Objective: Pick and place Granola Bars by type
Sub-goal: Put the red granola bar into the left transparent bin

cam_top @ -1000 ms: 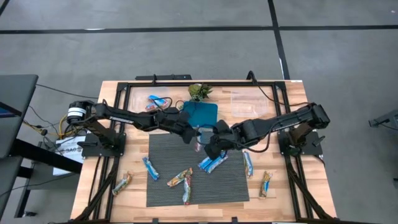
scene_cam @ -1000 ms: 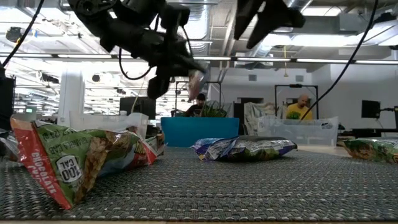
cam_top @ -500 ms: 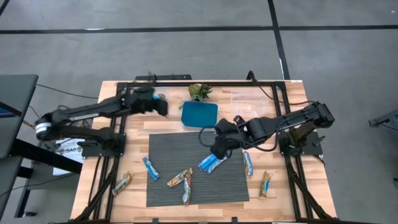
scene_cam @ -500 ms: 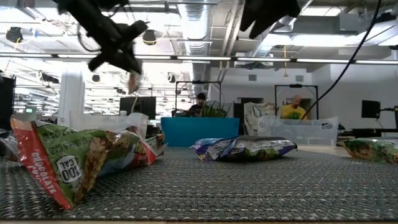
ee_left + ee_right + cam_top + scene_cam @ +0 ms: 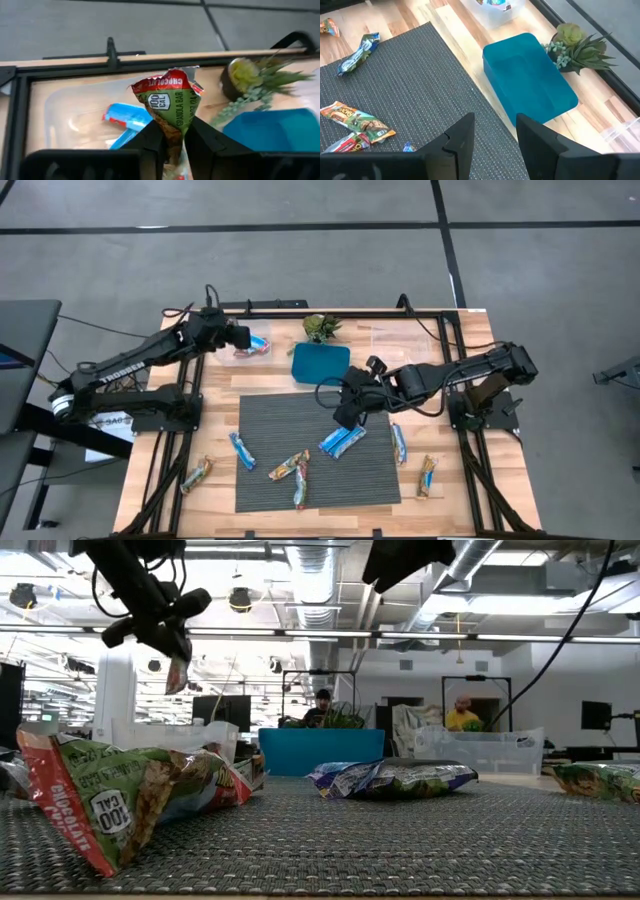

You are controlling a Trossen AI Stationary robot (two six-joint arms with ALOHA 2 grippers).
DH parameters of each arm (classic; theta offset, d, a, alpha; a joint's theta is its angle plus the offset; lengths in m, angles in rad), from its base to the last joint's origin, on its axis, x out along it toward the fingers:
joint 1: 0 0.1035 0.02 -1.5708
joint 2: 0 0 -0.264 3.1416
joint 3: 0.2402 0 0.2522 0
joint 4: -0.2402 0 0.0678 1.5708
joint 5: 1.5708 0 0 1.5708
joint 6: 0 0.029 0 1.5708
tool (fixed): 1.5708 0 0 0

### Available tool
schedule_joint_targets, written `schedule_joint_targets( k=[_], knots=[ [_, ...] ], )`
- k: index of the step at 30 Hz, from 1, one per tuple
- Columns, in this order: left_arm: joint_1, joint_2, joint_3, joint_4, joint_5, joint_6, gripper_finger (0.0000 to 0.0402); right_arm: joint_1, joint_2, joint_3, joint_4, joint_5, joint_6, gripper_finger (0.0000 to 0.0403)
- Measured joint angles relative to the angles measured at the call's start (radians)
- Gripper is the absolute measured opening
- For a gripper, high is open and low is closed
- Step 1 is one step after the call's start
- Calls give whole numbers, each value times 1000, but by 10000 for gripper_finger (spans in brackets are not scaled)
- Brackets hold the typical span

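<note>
Presently the left gripper hangs over a clear plastic bin at the table's back left, its fingers pinched on the lower end of a green-and-red granola bar. The bar stands on end in the wrist view, long axis in line with the fingers, free end pointing away from the gripper. Legible on its wrapper: "100 CAL", "GRANOLA BAR", and part of "CHOCOLATE". The bin beneath already contains at least one blue-wrapped bar.

The right gripper hovers over the dark mat, near the blue dish; its fingers stand parted with nothing between them.

On the mat, two blue bars lie side by side, slanted; another blue bar lies near the mat's left edge; two tan-green bars lie near the middle front. Off the mat on bare wood lie a tan-green bar at front left, a blue one and a tan-green one at right.

In the low view, the nearest wrapper reads "100 CAL" and "CHOCOLATE".

A second clear bin sits at back right; its contents cannot be made out. A small plant stands behind the dish.
</note>
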Motion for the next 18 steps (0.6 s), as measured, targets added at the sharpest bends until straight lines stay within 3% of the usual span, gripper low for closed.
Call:
schedule_joint_targets(
  k=[8, 14, 18],
  knots=[
    [25, 15, 0, 7, -2, 7, 139, 0, 0, 0, 0, 0, 0, 138],
    [25, 15, 0, 6, 4, -6, 151, 0, 1, 0, -2, -1, 0, 133],
    [25, 15, 0, 7, 84, -8, 151, 0, 1, 0, -1, -8, 0, 133]
  ],
)
